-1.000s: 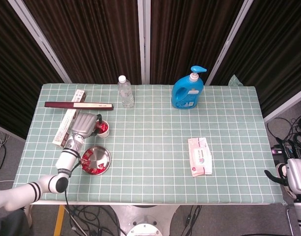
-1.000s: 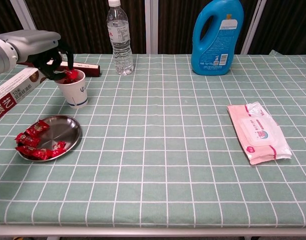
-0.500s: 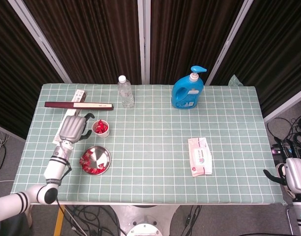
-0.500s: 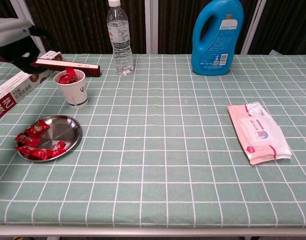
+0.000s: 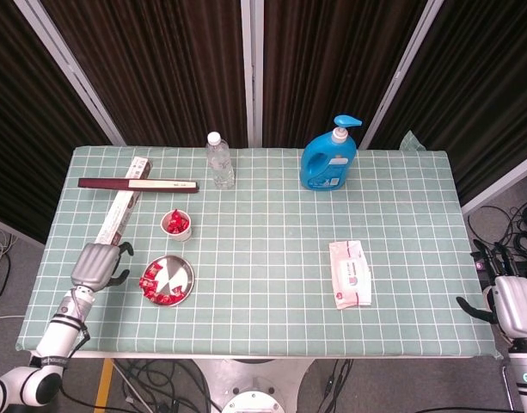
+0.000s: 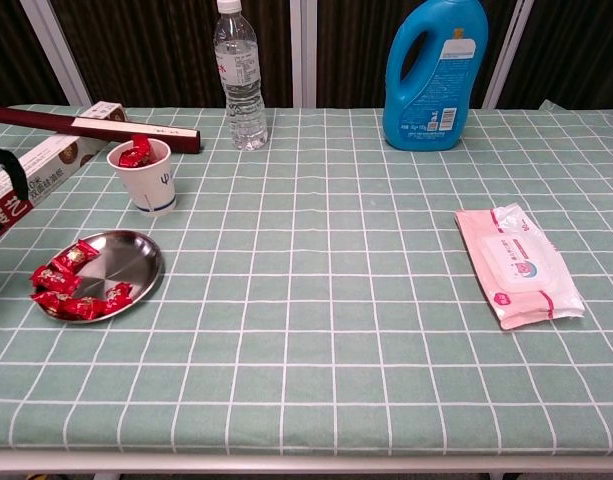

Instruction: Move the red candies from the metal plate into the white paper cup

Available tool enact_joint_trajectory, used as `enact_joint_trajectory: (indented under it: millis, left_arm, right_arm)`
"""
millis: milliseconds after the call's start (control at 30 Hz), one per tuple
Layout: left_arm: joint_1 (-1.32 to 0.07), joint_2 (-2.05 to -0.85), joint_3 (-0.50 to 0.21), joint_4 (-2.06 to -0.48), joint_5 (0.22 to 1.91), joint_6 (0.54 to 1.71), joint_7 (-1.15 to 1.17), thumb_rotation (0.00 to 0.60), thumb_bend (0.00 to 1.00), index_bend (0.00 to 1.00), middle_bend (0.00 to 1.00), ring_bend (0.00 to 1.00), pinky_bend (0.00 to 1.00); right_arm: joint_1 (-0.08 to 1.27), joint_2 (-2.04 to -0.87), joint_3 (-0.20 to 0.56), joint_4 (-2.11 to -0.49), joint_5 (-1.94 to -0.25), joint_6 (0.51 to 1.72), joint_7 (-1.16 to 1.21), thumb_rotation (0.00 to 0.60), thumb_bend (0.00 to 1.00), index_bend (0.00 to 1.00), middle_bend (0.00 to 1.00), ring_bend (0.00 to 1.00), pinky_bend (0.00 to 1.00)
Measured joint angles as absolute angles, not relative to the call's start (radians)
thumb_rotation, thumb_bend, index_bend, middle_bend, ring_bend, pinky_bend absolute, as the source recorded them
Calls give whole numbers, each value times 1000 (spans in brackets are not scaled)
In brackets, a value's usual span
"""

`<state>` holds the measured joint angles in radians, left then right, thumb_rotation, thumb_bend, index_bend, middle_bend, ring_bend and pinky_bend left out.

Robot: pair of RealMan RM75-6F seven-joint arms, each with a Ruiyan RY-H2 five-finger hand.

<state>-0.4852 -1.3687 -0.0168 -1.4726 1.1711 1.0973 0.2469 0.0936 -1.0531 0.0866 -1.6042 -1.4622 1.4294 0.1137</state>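
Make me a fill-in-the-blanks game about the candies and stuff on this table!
1. The red candies still waiting lie on the metal ____.
2. The white paper cup has ____ candies showing at its top.
3. The big pump bottle at the back of the table is ____.
4. The left hand holds ____.

Missing words: plate; red; blue; nothing
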Motion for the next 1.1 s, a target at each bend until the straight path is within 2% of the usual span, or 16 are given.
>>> enact_joint_trajectory:
  millis: [233,633,1100]
  left_arm:
    - [-511,-1401,-8,-1455,1122,998,329,600,346,424,872,930,1000]
    - [-560,-1413,-12,-1475,1053,906,410,600,356,411,872,929,1000]
    - [-602,-1405,-9,-1533,1032,879,467,600,359,412,872,930,1000]
  right_arm:
    - [90,-1053,85,-1604,-1459,1433,116,600,82,16,240,52,438]
    - [89,-1053,85,-1600,-1450,1430,117,600,82,16,240,52,438]
    - [87,-1052,88,-1600,-1439,1427,117,600,82,16,240,52,439]
